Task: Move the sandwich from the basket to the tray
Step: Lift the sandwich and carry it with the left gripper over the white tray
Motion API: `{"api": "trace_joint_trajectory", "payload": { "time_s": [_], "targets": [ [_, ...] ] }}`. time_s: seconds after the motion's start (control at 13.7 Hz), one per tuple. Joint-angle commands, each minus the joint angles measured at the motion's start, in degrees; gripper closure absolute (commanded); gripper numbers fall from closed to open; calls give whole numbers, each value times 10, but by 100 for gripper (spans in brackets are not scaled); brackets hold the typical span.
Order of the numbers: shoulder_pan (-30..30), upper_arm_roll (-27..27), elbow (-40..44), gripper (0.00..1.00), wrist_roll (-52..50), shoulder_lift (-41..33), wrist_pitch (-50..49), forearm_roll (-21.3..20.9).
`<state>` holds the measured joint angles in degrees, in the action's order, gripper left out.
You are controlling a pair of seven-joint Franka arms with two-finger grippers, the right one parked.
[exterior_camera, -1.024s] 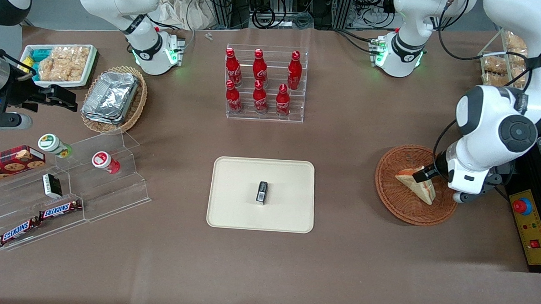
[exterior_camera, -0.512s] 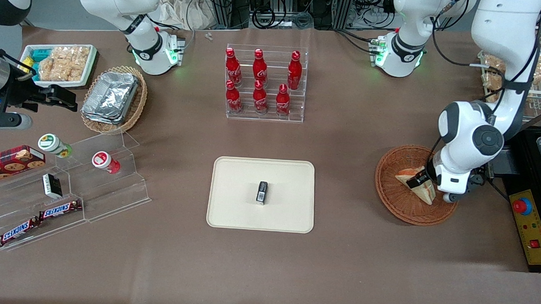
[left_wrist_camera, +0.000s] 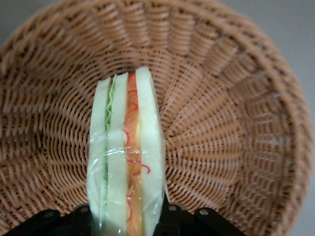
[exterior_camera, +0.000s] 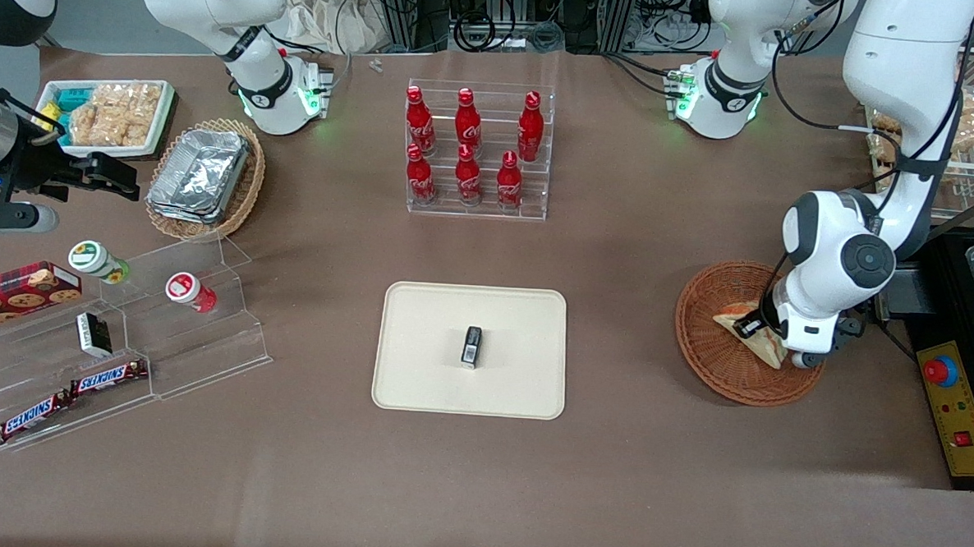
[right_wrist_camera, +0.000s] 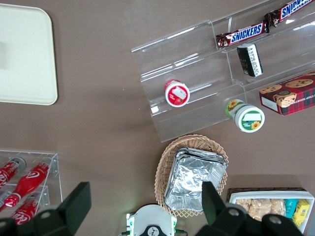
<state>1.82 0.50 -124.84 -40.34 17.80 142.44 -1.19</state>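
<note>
The gripper (exterior_camera: 754,327) is down in the basket (exterior_camera: 710,349), one finger on each side of the sandwich (left_wrist_camera: 127,157). It looks closed on it. The sandwich still sits in the basket. Lifting it and carrying it to the tray (exterior_camera: 425,369) is left.

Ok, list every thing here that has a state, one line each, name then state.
sandwich: wrapped, standing on edge in the basket, between the hand's fingers
basket: holds only the sandwich
tray: no sandwich yet, one small black object on it
hand: down in the basket at the sandwich
cola bottles: capped, upright in their rack
</note>
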Motion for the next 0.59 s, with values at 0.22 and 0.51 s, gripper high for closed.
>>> {"api": "trace_joint_trajectory", "payload": {
  "time_s": [0.22, 0.51],
  "targets": [
    [9, 45, 174, 100, 79, -71, -320, -7],
    [9, 127, 231, 100, 247, -65, -367, 8]
  ]
}}
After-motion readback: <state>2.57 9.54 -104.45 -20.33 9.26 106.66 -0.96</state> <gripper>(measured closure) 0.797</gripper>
